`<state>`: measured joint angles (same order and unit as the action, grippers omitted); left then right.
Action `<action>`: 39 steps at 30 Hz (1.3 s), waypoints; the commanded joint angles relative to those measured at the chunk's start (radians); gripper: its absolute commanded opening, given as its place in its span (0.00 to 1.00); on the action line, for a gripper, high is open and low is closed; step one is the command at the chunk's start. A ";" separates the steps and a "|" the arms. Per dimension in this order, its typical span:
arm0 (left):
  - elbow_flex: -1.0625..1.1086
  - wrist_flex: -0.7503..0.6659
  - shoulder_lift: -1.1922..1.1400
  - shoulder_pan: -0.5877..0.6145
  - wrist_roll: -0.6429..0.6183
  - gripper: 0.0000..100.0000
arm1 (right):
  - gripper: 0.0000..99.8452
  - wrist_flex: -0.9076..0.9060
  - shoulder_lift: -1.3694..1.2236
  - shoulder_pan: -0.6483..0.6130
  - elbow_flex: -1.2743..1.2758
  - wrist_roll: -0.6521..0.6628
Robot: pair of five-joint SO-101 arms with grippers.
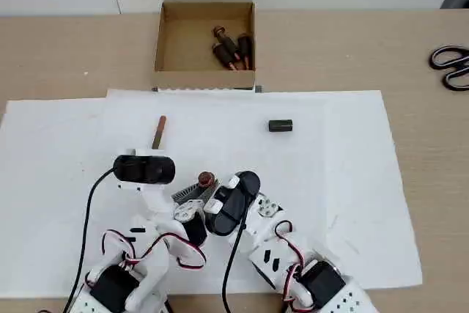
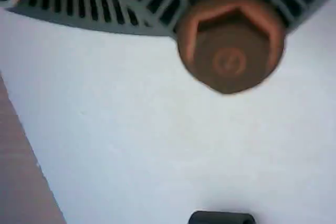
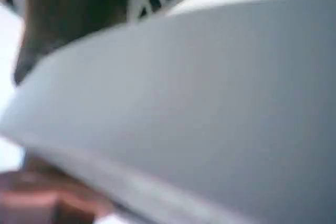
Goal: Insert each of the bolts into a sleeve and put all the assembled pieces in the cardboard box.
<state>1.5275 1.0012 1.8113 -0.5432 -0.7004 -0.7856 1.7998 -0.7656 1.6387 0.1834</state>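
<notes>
A brown bolt, its hex head (image 1: 206,179) (image 2: 231,45) facing the left wrist camera, sits in my left gripper (image 1: 196,190), which is shut on it; a grey ribbed finger (image 2: 105,3) lies beside the head. My right gripper (image 1: 233,197) is pressed close against the left one over the middle of the paper. In the right wrist view a brown blur of the bolt (image 3: 42,203) shows. A loose bolt (image 1: 160,131) lies on the white paper, and a black sleeve (image 1: 280,125) (image 2: 220,217) lies farther right. The cardboard box (image 1: 183,42) holds three assembled pieces (image 1: 231,48).
White paper (image 1: 330,181) covers the middle of the wooden table. Scissors (image 1: 451,66) lie at the far right edge. The arms' bases and cables crowd the front edge.
</notes>
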 commanded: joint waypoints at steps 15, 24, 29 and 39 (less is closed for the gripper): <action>-0.044 -0.009 0.000 -0.009 0.026 0.29 | 0.00 0.033 0.012 0.002 -0.009 0.009; -0.067 -0.014 0.000 0.121 0.109 0.29 | 0.00 0.031 0.012 0.002 0.017 0.008; -0.081 -0.011 0.000 0.137 0.123 0.29 | 0.00 0.031 0.012 0.002 0.017 0.008; -0.076 -0.017 0.000 0.180 0.127 0.21 | 0.00 0.031 0.012 0.002 0.017 0.008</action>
<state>1.4906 1.0027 1.8036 -0.3943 -0.5792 -0.7825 1.8013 -0.7641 1.6602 0.1834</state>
